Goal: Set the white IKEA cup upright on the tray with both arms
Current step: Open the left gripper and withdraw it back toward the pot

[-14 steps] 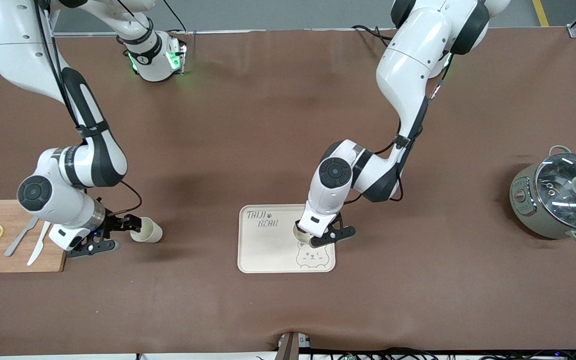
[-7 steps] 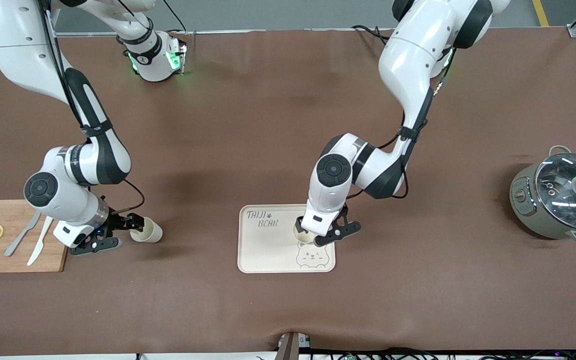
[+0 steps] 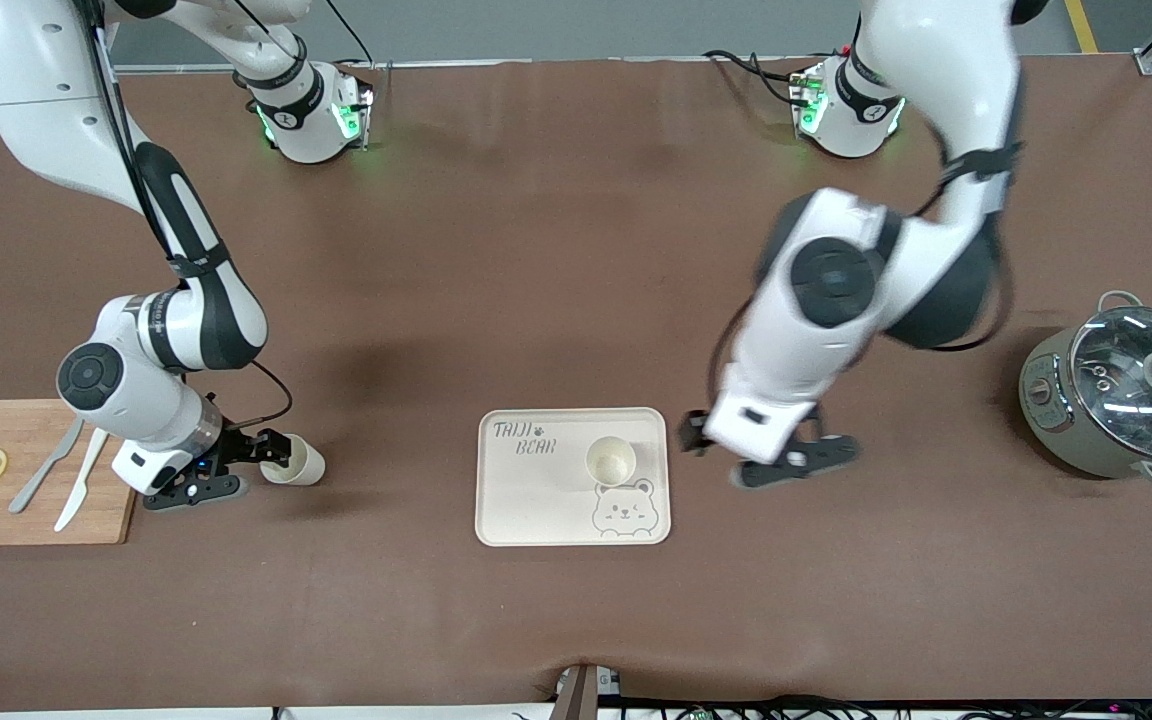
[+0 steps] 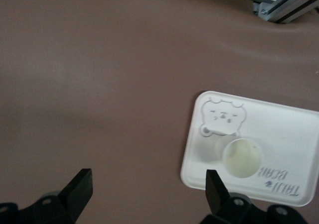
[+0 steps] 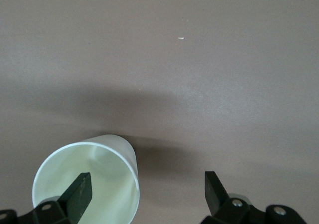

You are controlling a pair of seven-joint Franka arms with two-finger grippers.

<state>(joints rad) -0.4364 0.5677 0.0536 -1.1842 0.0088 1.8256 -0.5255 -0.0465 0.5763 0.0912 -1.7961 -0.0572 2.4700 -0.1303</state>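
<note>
One white cup (image 3: 611, 460) stands upright on the cream tray (image 3: 536, 500), above the bear drawing. My left gripper (image 3: 751, 455) is open and empty, up over the table beside the tray toward the left arm's end. Its wrist view shows the tray (image 4: 294, 129) and that cup (image 4: 241, 157). A second white cup (image 3: 296, 462) lies on its side on the table near the cutting board. My right gripper (image 3: 236, 470) is open at that cup's mouth. In the right wrist view one finger (image 5: 77, 194) overlaps the cup's opening (image 5: 94, 169), and the gripper (image 5: 147, 194) is not closed on it.
A wooden cutting board (image 3: 36, 520) with lemon slices and two knives lies at the right arm's end. A pot with a glass lid (image 3: 1121, 390) stands at the left arm's end.
My left gripper has let go of the cup on the tray, then risen and swung off toward the left arm's end. My right gripper has barely moved.
</note>
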